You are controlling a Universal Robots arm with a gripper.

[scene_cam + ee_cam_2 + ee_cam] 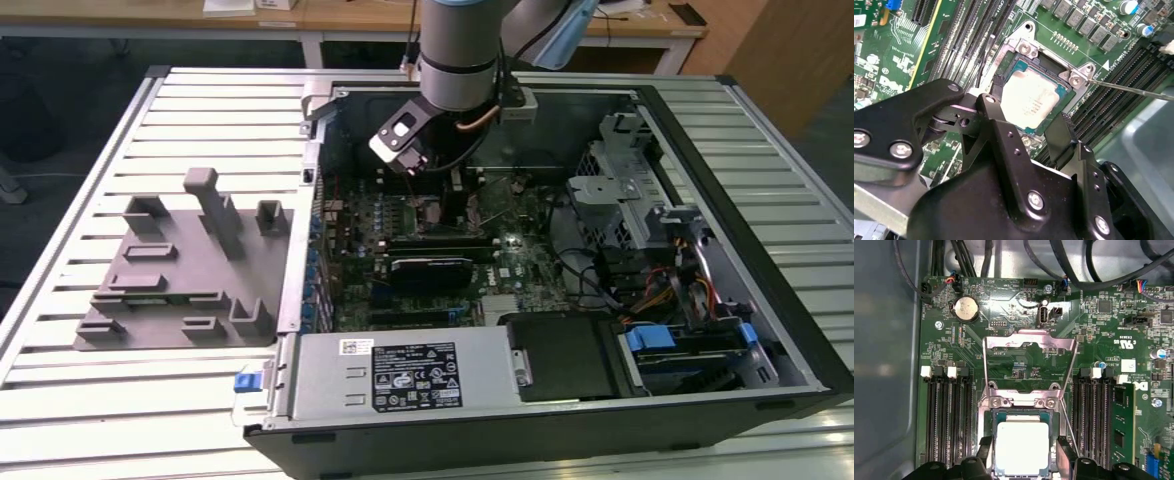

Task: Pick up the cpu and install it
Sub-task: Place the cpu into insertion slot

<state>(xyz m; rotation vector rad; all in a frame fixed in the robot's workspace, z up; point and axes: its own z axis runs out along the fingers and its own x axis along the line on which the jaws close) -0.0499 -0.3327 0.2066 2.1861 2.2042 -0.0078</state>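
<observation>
In the case (pixel 790 335) on the desk (pixel 134 400), at the board's socket (pixel 1021 401) | cpu (pixel 1021 447) lies level in socket, load plate (pixel 1029 337) raised | claw (pixel 1025 460) is open around its opposite edges | keep cpu flat, corners aligned, no downward force.
</observation>
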